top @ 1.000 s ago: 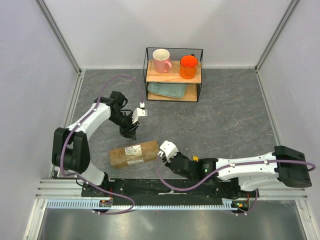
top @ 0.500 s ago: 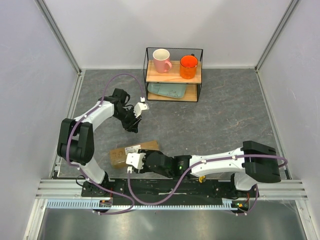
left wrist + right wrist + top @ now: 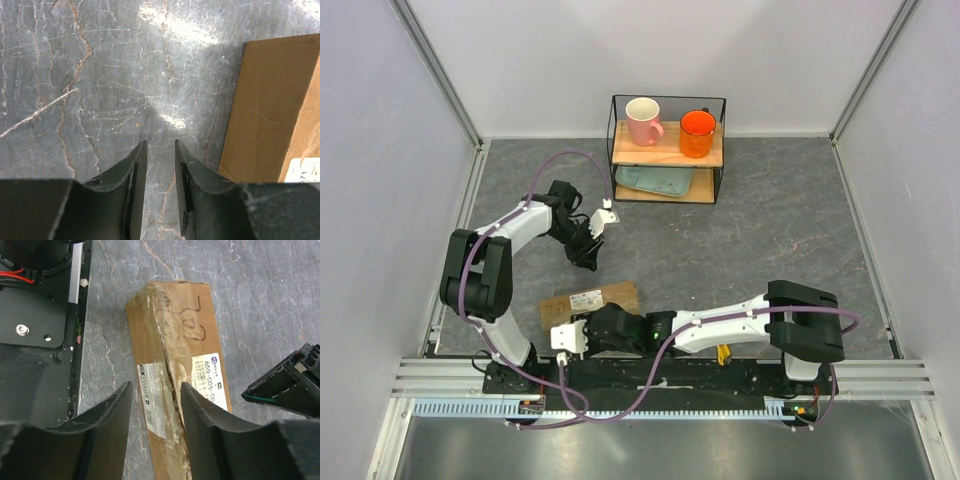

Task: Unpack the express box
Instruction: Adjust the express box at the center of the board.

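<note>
The express box (image 3: 605, 296) is a flat brown cardboard parcel with white labels, lying near the front edge. In the right wrist view the express box (image 3: 172, 325) runs lengthwise away, its taped seam split. My right gripper (image 3: 156, 390) stands open above it, its fingers either side of the seam and nothing held. From above, the right gripper (image 3: 578, 325) covers the box's near side. My left gripper (image 3: 587, 260) hovers just behind the box. In the left wrist view the left gripper (image 3: 160, 145) shows a narrow empty gap over bare table, with the express box (image 3: 270, 110) to its right.
A wire shelf rack (image 3: 667, 150) at the back carries a pink mug (image 3: 643, 120), an orange mug (image 3: 697, 132) and a teal tray (image 3: 655, 180). A yellow utility knife (image 3: 723, 353) peeks out under the right arm. The arms' black base plate (image 3: 35, 315) lies just in front of the box.
My right arm has swung left along the front edge, from the box's right end to over its left half, and its jaws have widened. The left arm's elbow has shifted; its gripper barely moved.
</note>
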{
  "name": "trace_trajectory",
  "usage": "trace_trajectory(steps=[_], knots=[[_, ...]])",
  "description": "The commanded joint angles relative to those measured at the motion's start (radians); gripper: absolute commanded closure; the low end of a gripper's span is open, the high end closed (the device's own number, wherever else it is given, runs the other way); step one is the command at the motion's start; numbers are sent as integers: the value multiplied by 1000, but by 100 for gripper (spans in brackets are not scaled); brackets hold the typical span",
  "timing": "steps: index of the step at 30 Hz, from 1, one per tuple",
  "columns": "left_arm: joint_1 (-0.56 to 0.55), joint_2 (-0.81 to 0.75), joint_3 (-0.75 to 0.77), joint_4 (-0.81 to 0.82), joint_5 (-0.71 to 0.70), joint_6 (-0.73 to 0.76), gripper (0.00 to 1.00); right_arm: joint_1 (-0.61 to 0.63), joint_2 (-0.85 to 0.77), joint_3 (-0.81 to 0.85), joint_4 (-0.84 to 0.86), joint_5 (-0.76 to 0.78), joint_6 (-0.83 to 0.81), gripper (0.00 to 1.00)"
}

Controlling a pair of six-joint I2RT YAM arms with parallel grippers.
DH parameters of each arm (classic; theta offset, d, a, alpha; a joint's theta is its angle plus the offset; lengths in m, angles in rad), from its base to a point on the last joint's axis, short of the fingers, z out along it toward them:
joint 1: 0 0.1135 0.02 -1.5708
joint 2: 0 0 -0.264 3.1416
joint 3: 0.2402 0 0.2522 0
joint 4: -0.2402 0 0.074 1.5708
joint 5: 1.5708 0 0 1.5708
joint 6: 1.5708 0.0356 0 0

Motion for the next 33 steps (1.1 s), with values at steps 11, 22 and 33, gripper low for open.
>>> trace_trajectory(steps=[11, 22, 33], knots=[[-4, -25, -36, -55, 110, 87, 65, -76, 81, 79, 46, -75, -35, 61], [-4, -84, -40, -97, 127, 119, 65, -114, 102, 100, 22, -130, -17, 91], [-1, -213, -43, -146, 95, 133, 65, -122, 75, 102, 20, -109, 13, 100]])
